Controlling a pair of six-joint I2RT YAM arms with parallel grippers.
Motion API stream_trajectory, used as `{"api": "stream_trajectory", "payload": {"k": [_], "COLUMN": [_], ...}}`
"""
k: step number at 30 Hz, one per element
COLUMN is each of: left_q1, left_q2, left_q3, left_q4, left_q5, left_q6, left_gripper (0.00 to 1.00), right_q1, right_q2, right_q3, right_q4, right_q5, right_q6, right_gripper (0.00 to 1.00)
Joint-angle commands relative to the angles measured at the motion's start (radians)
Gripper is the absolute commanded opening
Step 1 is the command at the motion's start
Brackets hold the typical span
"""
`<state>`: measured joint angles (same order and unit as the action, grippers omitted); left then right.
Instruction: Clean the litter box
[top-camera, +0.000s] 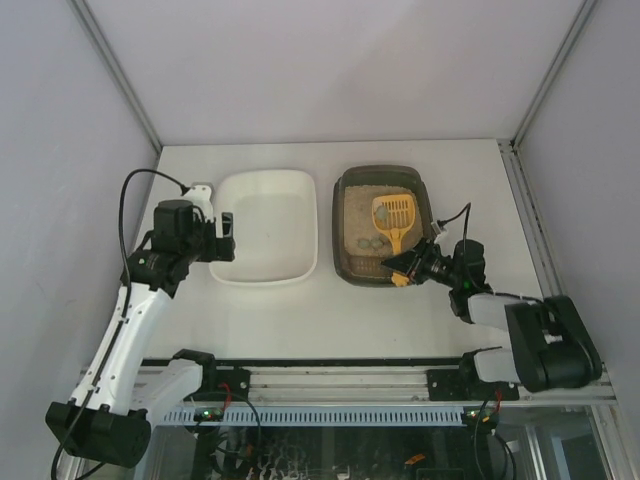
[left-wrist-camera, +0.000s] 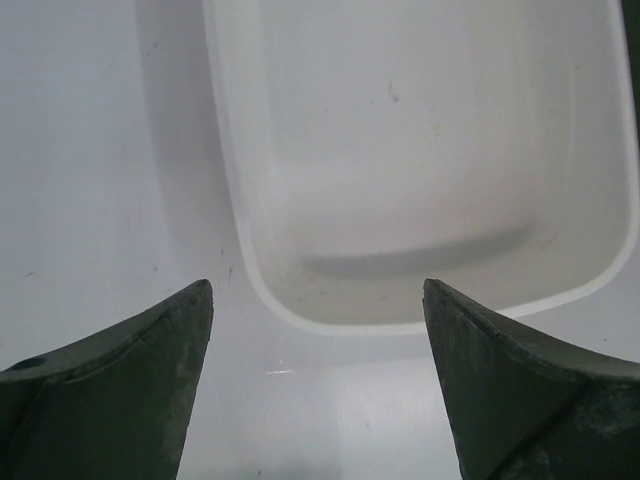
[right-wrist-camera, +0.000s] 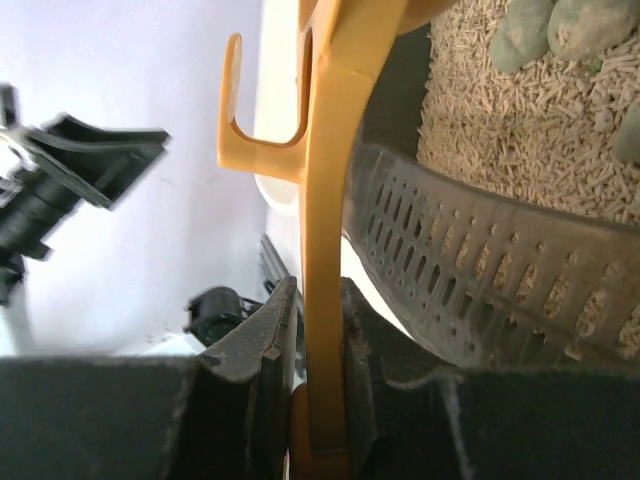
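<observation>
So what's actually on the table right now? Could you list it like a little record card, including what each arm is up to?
table: white, two trays side by side
litter box: dark tray on the right, sandy pellets inside
clumps: a few grey-green lumps on the litter
scoop: yellow, slotted head over the litter, handle reaching past the near rim
right end effector: shut on the scoop's handle
white tub: left of the litter box, looks empty
left end effector: open, holding nothing, at the tub's left edge
</observation>
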<state>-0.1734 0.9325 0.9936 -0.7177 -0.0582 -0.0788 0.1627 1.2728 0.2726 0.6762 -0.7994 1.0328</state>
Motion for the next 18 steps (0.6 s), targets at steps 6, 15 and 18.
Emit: {"api": "stream_trajectory", "payload": {"k": [6, 15, 18], "left_q1": [0.012, 0.013, 0.013], "left_q2": [-0.043, -0.056, -0.054], "left_q3": [-0.072, -0.098, -0.100], "left_q4": [0.002, 0.022, 0.026], "left_q5": [-0.063, -0.066, -0.069], "left_q6": [0.052, 0.041, 0.038], "left_gripper": [0.88, 0.88, 0.88], "right_q1": [-0.023, 0.041, 0.062], "right_q2": [0.340, 0.203, 0.088], "right_q3": [-0.012, 0.033, 0.056], "right_q4": [0.781, 0.547, 0.284], "right_q5": [-0.088, -0.117, -0.110], "right_q6": [0.445, 0.261, 0.126], "right_gripper": [0.00, 0.00, 0.00]}}
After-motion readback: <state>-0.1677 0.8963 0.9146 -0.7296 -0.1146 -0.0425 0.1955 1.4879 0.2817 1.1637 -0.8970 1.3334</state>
